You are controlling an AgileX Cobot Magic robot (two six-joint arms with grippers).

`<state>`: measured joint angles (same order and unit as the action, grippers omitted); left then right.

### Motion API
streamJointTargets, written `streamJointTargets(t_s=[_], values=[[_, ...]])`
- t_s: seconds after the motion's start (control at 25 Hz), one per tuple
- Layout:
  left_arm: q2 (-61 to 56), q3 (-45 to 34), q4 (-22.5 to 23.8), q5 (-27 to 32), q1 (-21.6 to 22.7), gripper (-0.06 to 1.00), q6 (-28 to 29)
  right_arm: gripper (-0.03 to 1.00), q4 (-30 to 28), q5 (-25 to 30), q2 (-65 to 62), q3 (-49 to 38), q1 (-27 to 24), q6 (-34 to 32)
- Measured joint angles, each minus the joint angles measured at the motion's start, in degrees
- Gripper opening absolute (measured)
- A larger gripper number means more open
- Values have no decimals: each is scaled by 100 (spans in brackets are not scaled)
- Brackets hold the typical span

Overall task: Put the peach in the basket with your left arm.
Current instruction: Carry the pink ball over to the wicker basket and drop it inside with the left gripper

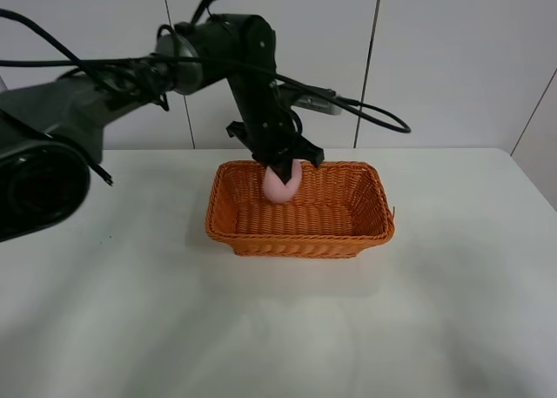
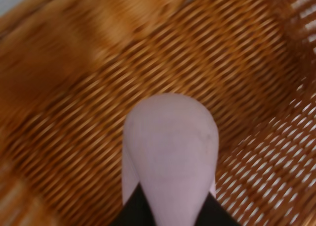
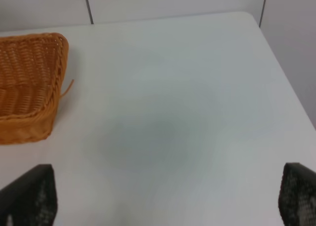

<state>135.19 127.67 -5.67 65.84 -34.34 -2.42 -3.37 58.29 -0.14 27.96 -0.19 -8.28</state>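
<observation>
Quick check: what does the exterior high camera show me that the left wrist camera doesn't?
Only exterior high: the left arm reaching over the rim, the whole basket and the white table. Only left wrist: the basket's woven floor close up beyond the peach, though blurred. Both: the peach gripped by the left gripper, inside the basket's walls.

Black-and-grey robot arms draped with loose cabling.
The left arm (image 1: 252, 67) has matte black angular links, plus a grey segment (image 1: 57, 106) that ends in a round black cap (image 1: 35, 189). Thin black cables (image 1: 87, 64) loop along it. Its jaws are black, claw-like prongs. The right arm's jaws show as two dark pads (image 3: 32, 199) with a fine, mesh-like texture.
</observation>
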Motion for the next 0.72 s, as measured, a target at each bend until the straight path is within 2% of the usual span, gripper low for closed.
streamJointTargets(t_s=[0.2, 0.36, 0.44, 0.56, 0.68, 0.72], values=[[495, 228, -18, -332, -333, 12, 0, 69, 0, 0, 0, 0, 0, 0], [615, 222, -18, -500, -371, 13, -6, 69, 0, 0, 0, 0, 0, 0], [667, 222, -18, -533, -371, 17, -6, 69, 0, 0, 0, 0, 0, 0], [691, 170, -7, -502, -371, 40, -9, 69, 0, 0, 0, 0, 0, 0], [691, 130, -6, -435, -371, 72, -9, 69, 0, 0, 0, 0, 0, 0], [691, 118, -6, -435, -371, 77, -9, 69, 0, 0, 0, 0, 0, 0]])
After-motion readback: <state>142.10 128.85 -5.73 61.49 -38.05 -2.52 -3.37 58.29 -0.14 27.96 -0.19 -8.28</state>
